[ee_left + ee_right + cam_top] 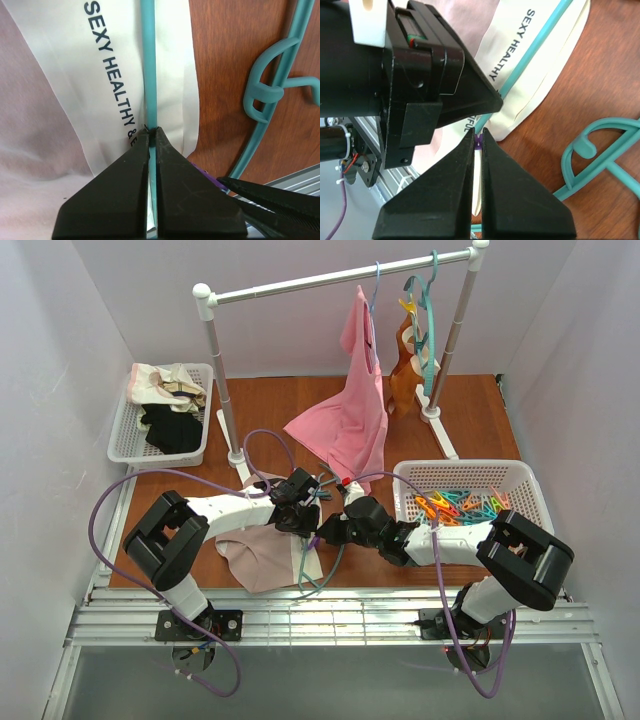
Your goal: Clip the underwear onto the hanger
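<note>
- Nearest the arms, low in the middle of the top view, the underwear (255, 558) lies flat on the tabletop (480, 410). Its cream strip (65, 50) is on the side toward the claws.
- The hanger (148, 60) lies across that strip. Its thin bar runs top to bottom in the left wrist view, and more teal frame curls at the right.
- The left claw (153, 131) is closed on that bar, over the strip. Whether it nips the cloth too, I can't tell.
- The right claw (478, 134) sits tip to tip beside it, pinching a small purple clip (479, 143). The bar lies just ahead of the clip, slanting from upper right to lower left in the right wrist view, so I'd guess a short push forward seats it.
- Brown wood shows beside the strip, but the two claws crowd each other.
- Farther back, a white basket (470, 464) of coloured clips stands at right, and a pink top (350, 420) hangs from the rail (340, 278).
</note>
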